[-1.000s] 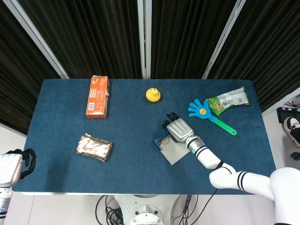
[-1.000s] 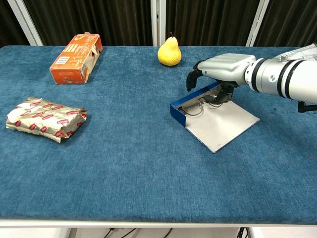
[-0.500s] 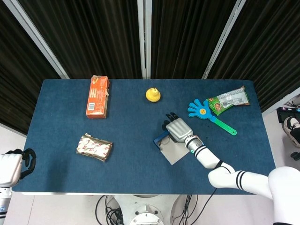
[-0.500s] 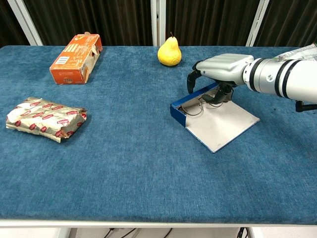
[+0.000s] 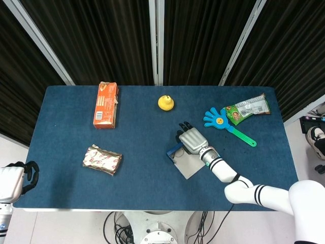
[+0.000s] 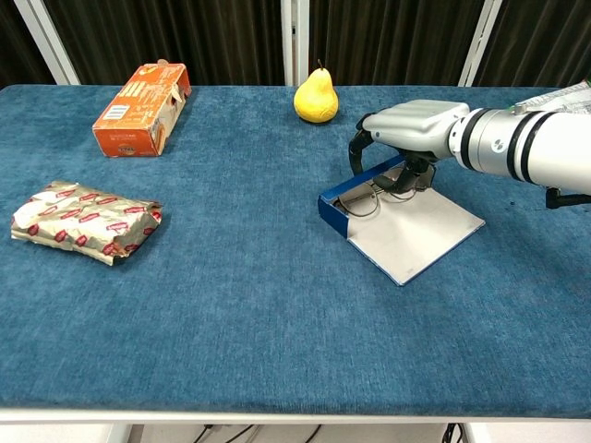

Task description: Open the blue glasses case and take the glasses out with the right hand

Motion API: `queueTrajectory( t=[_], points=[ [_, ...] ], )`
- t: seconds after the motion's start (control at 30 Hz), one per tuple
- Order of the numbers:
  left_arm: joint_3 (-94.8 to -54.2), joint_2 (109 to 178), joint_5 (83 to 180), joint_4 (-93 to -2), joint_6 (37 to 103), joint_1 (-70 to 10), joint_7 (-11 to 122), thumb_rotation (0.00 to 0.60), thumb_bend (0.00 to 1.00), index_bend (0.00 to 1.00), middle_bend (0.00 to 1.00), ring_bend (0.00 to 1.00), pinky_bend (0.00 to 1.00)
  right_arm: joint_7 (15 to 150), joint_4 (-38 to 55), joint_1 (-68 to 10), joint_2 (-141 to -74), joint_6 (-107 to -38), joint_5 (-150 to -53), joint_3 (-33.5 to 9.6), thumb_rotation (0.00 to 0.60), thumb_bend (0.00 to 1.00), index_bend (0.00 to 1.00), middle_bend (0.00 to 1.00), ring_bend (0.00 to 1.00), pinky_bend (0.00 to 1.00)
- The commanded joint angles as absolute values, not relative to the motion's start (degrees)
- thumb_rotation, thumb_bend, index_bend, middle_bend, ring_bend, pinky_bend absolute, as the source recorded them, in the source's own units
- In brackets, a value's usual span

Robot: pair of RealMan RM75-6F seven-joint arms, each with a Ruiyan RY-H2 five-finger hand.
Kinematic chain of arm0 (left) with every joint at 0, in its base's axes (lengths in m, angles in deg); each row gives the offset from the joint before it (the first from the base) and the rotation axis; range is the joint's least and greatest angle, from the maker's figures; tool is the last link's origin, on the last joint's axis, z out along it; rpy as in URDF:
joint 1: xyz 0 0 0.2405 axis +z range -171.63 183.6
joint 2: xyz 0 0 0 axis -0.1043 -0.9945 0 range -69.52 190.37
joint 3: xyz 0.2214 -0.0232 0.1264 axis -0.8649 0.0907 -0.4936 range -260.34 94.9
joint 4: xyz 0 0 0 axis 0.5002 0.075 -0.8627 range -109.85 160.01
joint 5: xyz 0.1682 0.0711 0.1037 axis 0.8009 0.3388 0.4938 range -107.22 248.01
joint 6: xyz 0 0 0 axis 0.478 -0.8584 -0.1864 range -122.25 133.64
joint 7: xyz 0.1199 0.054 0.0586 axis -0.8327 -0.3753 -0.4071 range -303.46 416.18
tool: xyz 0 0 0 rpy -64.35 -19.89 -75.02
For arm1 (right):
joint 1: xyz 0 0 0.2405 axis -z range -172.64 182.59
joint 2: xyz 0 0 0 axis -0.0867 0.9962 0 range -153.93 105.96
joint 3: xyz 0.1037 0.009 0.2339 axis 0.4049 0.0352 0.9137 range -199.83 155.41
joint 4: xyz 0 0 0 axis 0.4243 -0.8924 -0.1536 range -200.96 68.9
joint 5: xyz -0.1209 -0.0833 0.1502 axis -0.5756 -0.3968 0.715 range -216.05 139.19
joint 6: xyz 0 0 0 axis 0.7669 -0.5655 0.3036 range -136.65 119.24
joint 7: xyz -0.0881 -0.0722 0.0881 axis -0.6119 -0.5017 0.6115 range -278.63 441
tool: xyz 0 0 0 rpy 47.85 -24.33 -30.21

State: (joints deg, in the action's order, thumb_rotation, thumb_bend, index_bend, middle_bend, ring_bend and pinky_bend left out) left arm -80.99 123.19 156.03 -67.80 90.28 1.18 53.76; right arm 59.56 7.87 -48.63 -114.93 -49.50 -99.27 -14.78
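Lying open on the blue tabletop, the blue glasses case is seen right of centre, its pale lid flap spread flat toward the front edge and its blue tray at the back. The glasses are shown inside the tray, thin dark frames with one lens visible at the near left corner. The right hand is held palm-down over the far end of the case, its dark fingers curled downward around the case's blue back wall; whether the frames are actually pinched cannot be told from either view. In the head view the same right hand is seen covering part of the case. The left hand is shown off the tabletop's front left corner, its dark fingers curled and nothing seen in them.

A yellow pear is stood upright behind the case, well apart from it. An orange carton is laid at the far left, and a crinkled foil snack packet lies nearer on the left. A blue hand-shaped clapper and a green snack bag are seen touching at the far right in the head view.
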Motion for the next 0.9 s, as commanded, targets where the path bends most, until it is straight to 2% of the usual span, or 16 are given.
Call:
queueTrajectory(
  t=[0.03, 0.27, 0.4, 0.63, 0.8, 0.9],
  points=[
    [-80.99, 123.18, 156.04, -67.79, 90.27, 1.18, 53.8, 0.6, 0.36, 0.7, 0.71, 0.55, 0.57, 59.41, 7.92, -48.7, -114.97, -49.69, -99.22, -14.79, 0.6, 0.48, 0.44, 0.24, 0.0, 0.0],
    [-80.98, 123.16, 156.03, -67.81, 90.27, 1.18, 53.83, 0.6, 0.36, 0.7, 0.71, 0.55, 0.57, 59.4, 7.86, -48.53, -115.52, -51.43, -99.75, -14.49, 0.6, 0.5, 0.55, 0.26, 0.0, 0.0],
    [-80.97, 123.18, 156.0, -67.81, 90.24, 1.15, 53.76, 0.6, 0.36, 0.7, 0.71, 0.55, 0.57, 59.14, 7.05, -47.58, -117.25, -55.64, -101.51, -14.18, 0.6, 0.5, 0.58, 0.27, 0.0, 0.0],
    [-80.97, 123.19, 156.05, -67.84, 90.29, 1.16, 53.81, 0.6, 0.36, 0.7, 0.71, 0.55, 0.57, 55.15, 0.8, -44.7, -125.71, -68.54, -105.28, -13.55, 0.6, 0.5, 0.66, 0.29, 0.01, 0.0],
    [-80.99, 123.13, 156.06, -67.8, 90.2, 1.13, 54.03, 0.6, 0.36, 0.7, 0.71, 0.55, 0.57, 54.15, -5.55, -43.74, -131.16, -74.71, -108.84, -13.31, 0.6, 0.51, 0.67, 0.3, 0.01, 0.0],
    [-81.01, 123.07, 156.11, -67.82, 90.18, 1.12, 54.17, 0.6, 0.36, 0.7, 0.71, 0.55, 0.57, 54.75, -8.92, -43.34, -133.74, -76.02, -110.09, -13.2, 0.6, 0.5, 0.67, 0.3, 0.01, 0.0]
  ],
)
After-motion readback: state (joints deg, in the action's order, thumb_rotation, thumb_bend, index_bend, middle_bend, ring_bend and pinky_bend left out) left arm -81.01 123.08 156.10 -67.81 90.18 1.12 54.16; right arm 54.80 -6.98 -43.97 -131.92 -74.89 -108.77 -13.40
